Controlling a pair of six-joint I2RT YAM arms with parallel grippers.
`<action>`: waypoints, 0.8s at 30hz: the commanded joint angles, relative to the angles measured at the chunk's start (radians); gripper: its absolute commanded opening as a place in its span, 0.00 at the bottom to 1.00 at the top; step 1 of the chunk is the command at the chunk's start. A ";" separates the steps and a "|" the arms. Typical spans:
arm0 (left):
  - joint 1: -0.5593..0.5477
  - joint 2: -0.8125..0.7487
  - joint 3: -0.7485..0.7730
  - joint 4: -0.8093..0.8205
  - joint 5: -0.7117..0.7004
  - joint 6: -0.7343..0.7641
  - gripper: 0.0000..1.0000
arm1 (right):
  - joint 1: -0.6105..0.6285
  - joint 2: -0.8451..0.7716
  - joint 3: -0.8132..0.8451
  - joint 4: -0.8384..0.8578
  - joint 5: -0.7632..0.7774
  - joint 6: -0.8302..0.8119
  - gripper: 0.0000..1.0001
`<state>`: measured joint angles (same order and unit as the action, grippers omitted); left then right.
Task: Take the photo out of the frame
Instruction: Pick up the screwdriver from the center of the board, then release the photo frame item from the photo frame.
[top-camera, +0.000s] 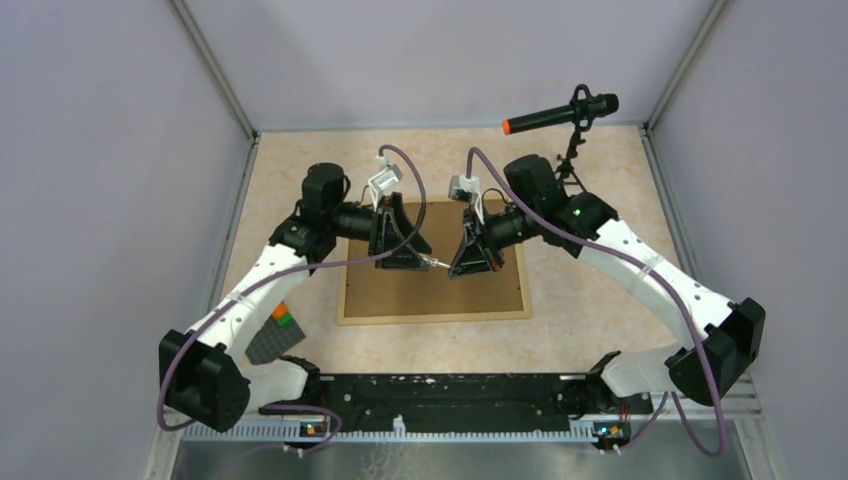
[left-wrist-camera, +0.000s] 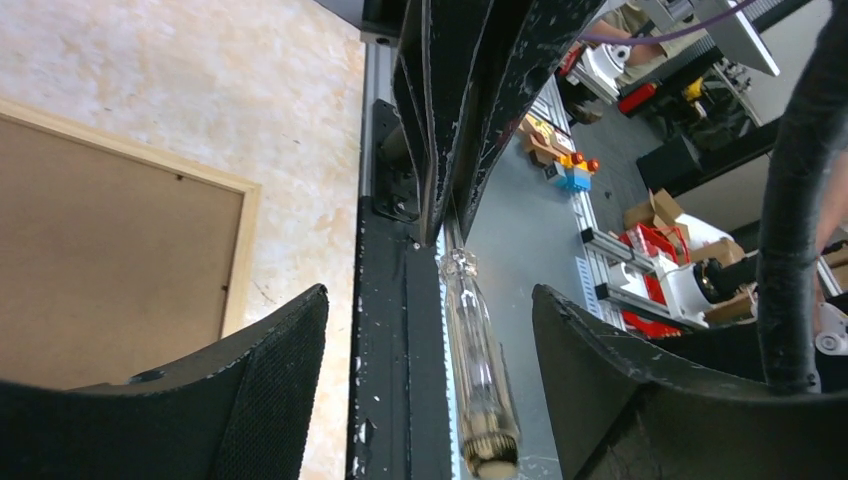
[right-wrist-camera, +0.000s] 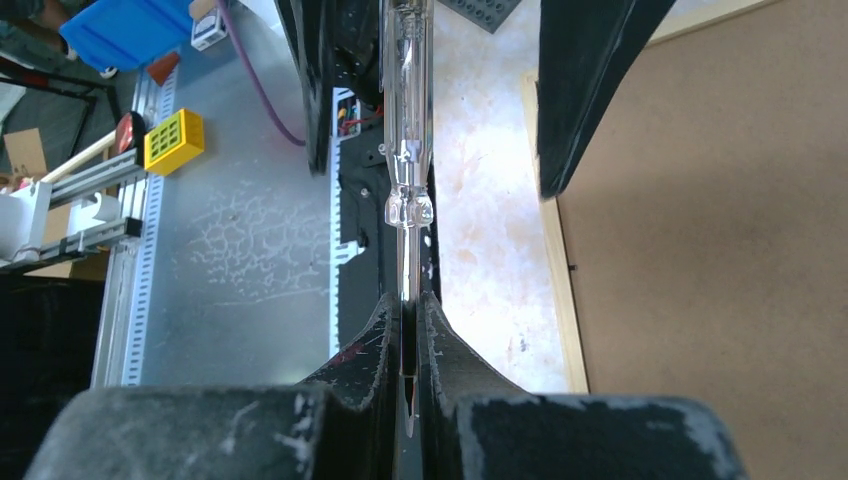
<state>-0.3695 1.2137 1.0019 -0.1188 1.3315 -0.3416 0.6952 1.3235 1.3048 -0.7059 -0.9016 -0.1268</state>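
The frame (top-camera: 435, 290) lies back side up on the table, its brown fibreboard (right-wrist-camera: 700, 250) showing inside a light-wood rim (left-wrist-camera: 240, 250). The photo is hidden. Above the frame's far half my two grippers face each other, tip to tip. The right gripper (right-wrist-camera: 408, 305) is shut on the metal shaft of a clear-handled screwdriver (right-wrist-camera: 405, 120). The left gripper (left-wrist-camera: 430, 300) stands open around the screwdriver's handle (left-wrist-camera: 478, 370), and both fingers are apart from it. From above, the screwdriver (top-camera: 437, 262) bridges the gap between the left gripper (top-camera: 425, 258) and the right gripper (top-camera: 452, 265).
A dark grey studded baseplate (top-camera: 275, 335) with orange and green bricks sits at the near left beside my left arm. A microphone (top-camera: 560, 115) on a stand rises at the far right. A black rail (top-camera: 450, 390) runs along the near edge. Walls close three sides.
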 joint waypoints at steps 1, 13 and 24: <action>-0.057 0.004 -0.015 0.052 -0.022 -0.004 0.77 | -0.002 0.014 0.066 0.047 -0.053 0.016 0.00; -0.083 0.032 -0.042 0.186 -0.037 -0.135 0.55 | -0.002 0.032 0.068 0.050 -0.091 0.029 0.00; -0.086 0.055 -0.049 0.193 -0.040 -0.196 0.51 | -0.002 0.032 0.068 0.039 -0.015 -0.017 0.00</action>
<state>-0.4469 1.2545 0.9607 0.0074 1.2961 -0.4892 0.6910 1.3579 1.3251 -0.6949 -0.9283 -0.1097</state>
